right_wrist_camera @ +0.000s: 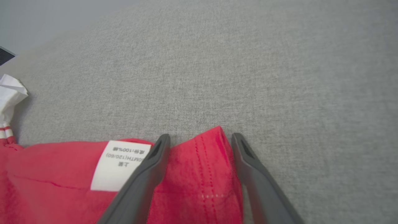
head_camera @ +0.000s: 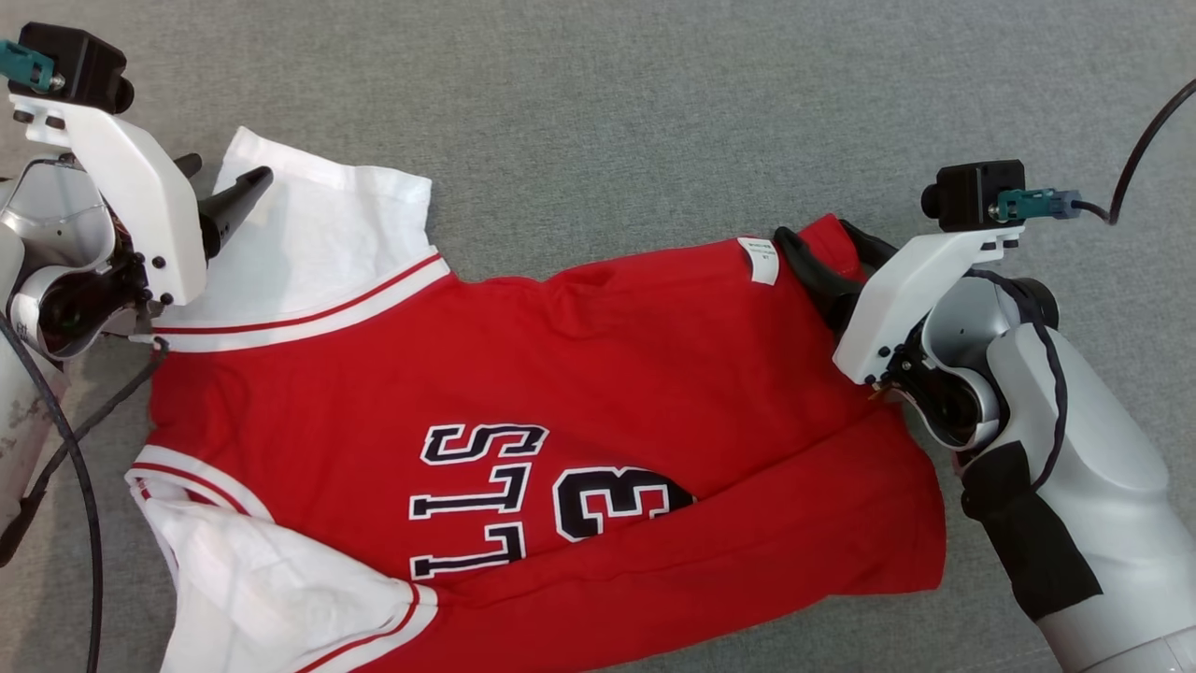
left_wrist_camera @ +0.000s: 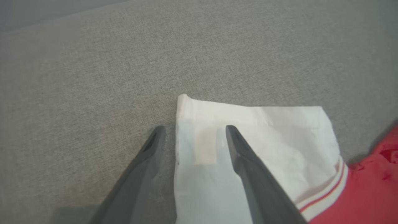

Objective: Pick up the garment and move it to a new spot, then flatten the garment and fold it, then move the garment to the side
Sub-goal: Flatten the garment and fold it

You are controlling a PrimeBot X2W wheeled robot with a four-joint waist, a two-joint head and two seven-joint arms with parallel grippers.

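Note:
The garment [head_camera: 561,393], a red jersey with white sleeves and dark lettering, lies spread on the grey surface [head_camera: 654,112]. My left gripper [head_camera: 229,170] hovers open at the far corner of one white sleeve [left_wrist_camera: 264,140]. In the left wrist view the sleeve's edge lies between the fingers of that gripper [left_wrist_camera: 195,128]. My right gripper [head_camera: 818,236] is open at the jersey's red hem corner [right_wrist_camera: 202,168], with one finger on each side of the corner [right_wrist_camera: 200,136]. A white care label [right_wrist_camera: 119,165] lies just left of it. The jersey's near edge is folded over.
Grey woven fabric covers the surface all around the jersey. A black cable [head_camera: 84,467] hangs by my left arm and another [head_camera: 1149,140] runs from the right wrist camera. A dark object [right_wrist_camera: 4,56] sits at the far left edge of the right wrist view.

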